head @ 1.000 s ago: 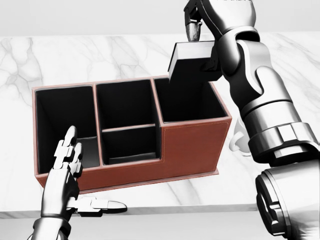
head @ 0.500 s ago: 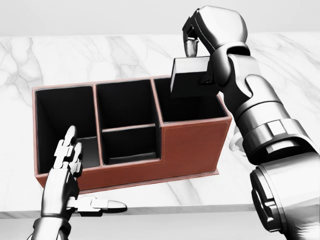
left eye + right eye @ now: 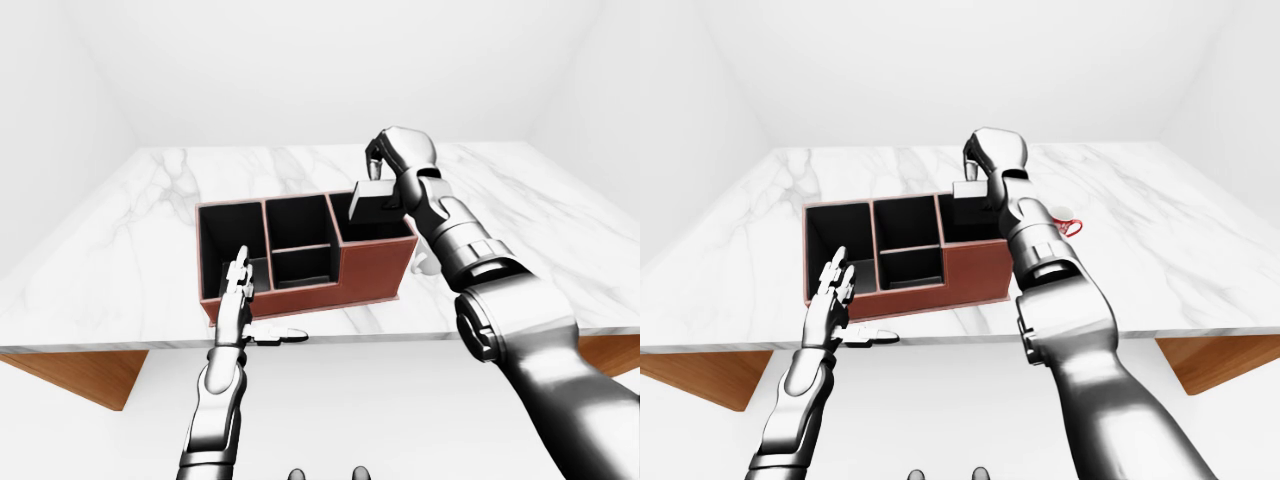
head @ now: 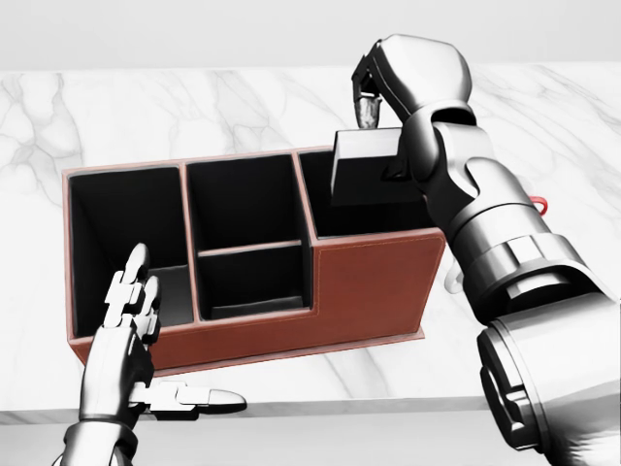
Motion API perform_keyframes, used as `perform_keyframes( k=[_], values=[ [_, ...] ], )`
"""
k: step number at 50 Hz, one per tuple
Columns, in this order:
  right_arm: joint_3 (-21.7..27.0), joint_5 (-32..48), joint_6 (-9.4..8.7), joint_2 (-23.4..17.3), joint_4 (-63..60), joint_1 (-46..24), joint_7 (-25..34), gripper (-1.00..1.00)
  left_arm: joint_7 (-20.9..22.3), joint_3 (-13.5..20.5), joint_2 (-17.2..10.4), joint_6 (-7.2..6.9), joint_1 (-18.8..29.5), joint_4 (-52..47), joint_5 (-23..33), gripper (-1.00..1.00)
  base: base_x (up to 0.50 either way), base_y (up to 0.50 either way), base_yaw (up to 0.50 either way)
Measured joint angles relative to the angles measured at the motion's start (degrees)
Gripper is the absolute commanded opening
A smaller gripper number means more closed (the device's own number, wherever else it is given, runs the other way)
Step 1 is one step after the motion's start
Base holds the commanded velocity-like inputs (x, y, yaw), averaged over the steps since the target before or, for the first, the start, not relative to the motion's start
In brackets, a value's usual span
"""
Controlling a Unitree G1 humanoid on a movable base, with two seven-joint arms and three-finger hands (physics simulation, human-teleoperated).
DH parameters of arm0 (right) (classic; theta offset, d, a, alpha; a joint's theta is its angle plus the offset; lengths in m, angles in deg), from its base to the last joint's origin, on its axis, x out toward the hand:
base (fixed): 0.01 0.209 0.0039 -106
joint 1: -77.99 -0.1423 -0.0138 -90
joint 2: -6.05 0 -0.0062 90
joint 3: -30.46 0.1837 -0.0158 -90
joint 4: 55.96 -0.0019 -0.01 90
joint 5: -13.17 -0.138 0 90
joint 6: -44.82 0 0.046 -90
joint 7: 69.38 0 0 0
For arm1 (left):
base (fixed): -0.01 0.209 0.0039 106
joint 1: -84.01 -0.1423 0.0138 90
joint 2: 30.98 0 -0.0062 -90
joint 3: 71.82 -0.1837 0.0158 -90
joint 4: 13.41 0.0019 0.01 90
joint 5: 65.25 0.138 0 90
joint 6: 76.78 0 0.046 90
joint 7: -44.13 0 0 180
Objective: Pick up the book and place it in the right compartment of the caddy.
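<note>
The reddish-brown caddy (image 4: 374,286) stands on the marble table (image 4: 194,107), with a left bay, a middle bay split in two, and a right compartment (image 4: 342,219). My right hand (image 4: 380,141) is shut on the dark grey book (image 4: 364,180) and holds it upright, tilted a little. The book's lower edge dips into the mouth of the right compartment. My left hand (image 4: 146,330) is open, fingers straight, at the caddy's near left corner and touching nothing.
A small white mug with a white handle (image 3: 1065,225) stands on the table just right of the caddy, mostly behind my right arm. The table's near edge (image 4: 320,403) runs just below the caddy. White walls enclose the room.
My right hand has come down and slightly toward the caddy, so the book has sunk from above the far rim into the right compartment's opening. The left hand and caddy have not moved.
</note>
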Motion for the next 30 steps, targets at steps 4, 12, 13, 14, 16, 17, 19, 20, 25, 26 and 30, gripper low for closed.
perform_keyframes(
  k=[4, 12, 13, 14, 16, 17, 19, 20, 25, 26, 30],
  values=[
    [-0.04, 0.21, 0.00, 0.20, 0.34, -0.23, -0.15, -1.00, 0.02, 0.00, 0.00, -0.07, -0.08, -0.18, 0.00, 1.00, 0.00, 0.00, 0.00],
    [0.47, 0.58, 0.00, 0.40, 1.09, -0.74, -1.14, 1.00, 0.06, -0.02, 0.01, -0.04, -0.20, -0.31, 0.01, 1.00, 0.00, 0.00, 0.00],
    [0.64, 0.62, 0.00, 0.41, 1.11, -0.82, -1.36, 1.00, 0.06, -0.02, 0.02, -0.03, -0.20, -0.30, 0.01, 1.00, 0.00, 0.00, 0.00],
    [0.83, 0.63, 0.00, 0.43, 1.12, -0.89, -1.56, 1.00, 0.07, -0.02, 0.02, -0.02, -0.20, -0.30, 0.01, 1.00, 0.00, 0.00, 0.00],
    [1.21, 0.56, 0.00, 0.47, 1.12, -0.99, -1.87, 1.00, 0.08, -0.02, 0.02, -0.05, -0.21, -0.34, 0.00, 1.00, 0.00, 0.00, 0.00],
    [1.35, 0.54, 0.00, 0.49, 1.11, -1.03, -2.04, 1.00, 0.08, -0.02, 0.02, -0.08, -0.22, -0.38, 0.00, 1.00, 0.00, 0.00, 0.00],
    [1.60, 0.45, 0.00, 0.53, 1.08, -1.07, -2.28, 1.00, 0.09, -0.03, 0.02, -0.14, -0.24, -0.46, 0.00, 1.00, 0.00, 0.00, 0.00],
    [1.70, 0.39, 0.00, 0.55, 1.06, -1.09, -2.38, 1.00, 0.10, -0.04, 0.02, -0.15, -0.25, -0.49, 0.00, 1.00, 0.00, 0.00, 0.00],
    [2.16, -0.04, 0.00, 0.54, 0.96, -1.28, -2.69, 1.00, 0.11, -0.05, 0.03, -0.17, -0.28, -0.56, 0.01, 1.00, 0.00, 0.00, 0.00],
    [2.22, -0.13, 0.00, 0.53, 0.93, -1.32, -2.74, 1.00, 0.11, -0.05, 0.03, -0.18, -0.29, -0.58, 0.02, 1.00, 0.00, 0.00, 0.00],
    [2.44, -0.41, 0.00, 0.55, 0.81, -1.46, -2.98, 1.00, 0.11, -0.06, 0.04, -0.25, -0.32, -0.68, 0.03, 1.00, 0.00, 0.00, 0.00]
  ],
)
